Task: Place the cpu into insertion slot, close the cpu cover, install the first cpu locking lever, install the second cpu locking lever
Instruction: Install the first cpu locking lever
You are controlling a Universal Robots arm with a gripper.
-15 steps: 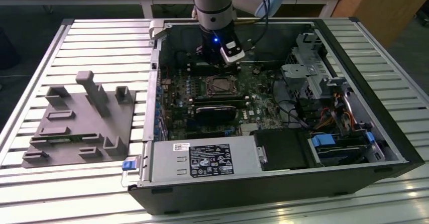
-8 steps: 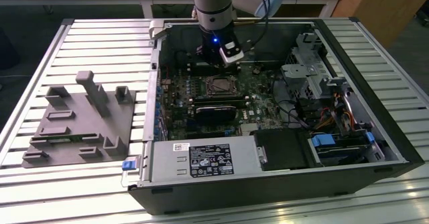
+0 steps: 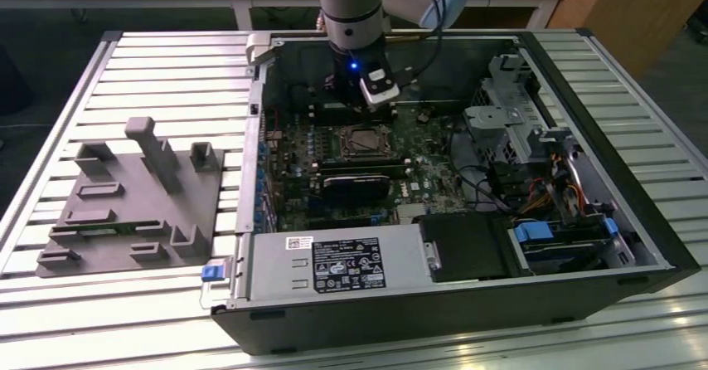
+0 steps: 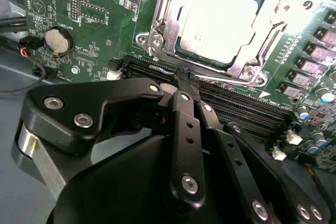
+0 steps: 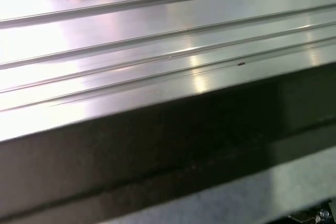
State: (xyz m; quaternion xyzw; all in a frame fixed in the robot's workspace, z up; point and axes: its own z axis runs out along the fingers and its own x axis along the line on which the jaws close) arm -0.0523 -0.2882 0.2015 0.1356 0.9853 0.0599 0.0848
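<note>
The cpu point(image 4: 220, 22), a pale square chip, lies in the insertion slot point(image 3: 366, 140) on the green motherboard. The silvery cpu cover point(image 4: 169, 30) is down around it, the chip showing through its window. A thin metal locking lever point(image 4: 159, 11) runs along one side of the cover; I cannot tell whether it is latched. My gripper point(image 4: 181, 74) hangs just above the board at the socket's edge, over the black memory slots point(image 4: 231, 111), with its black fingers point(image 4: 181, 119) shut together on nothing. In the exterior view the gripper point(image 3: 374, 96) sits just behind the socket.
The open computer case point(image 3: 619, 221) lies on a slatted metal table point(image 3: 166, 80). A black graphics card point(image 3: 354, 189) sits in front of the socket, drive bays and cables point(image 3: 553, 196) on the exterior view's right. A grey fixture point(image 3: 133, 204) stands left of the case.
</note>
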